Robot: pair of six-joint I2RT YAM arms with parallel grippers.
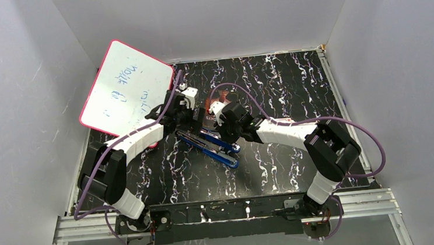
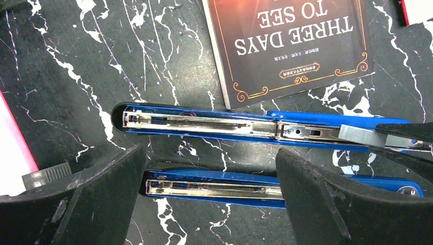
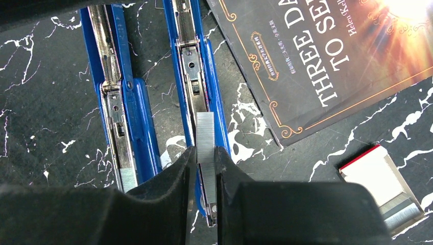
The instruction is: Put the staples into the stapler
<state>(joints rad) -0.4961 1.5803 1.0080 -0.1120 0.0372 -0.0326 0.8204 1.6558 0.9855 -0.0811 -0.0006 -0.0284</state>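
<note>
Right end effector (image 3: 206, 155) pinches staples (image 3: 205, 130) over stapler (image 3: 219, 120) channel | left end effector (image 2: 208, 162) spread wide, empty | step: insertion | next: align, seat strip, release

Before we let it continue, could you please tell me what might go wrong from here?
The staples, pinched in the right gripper, lie over the open stapler's channel; if not square, they may ride on its edge and jam. The left gripper hangs open above it and the second stapler, gripping neither, so a push could slide the stapler on the table.
</note>
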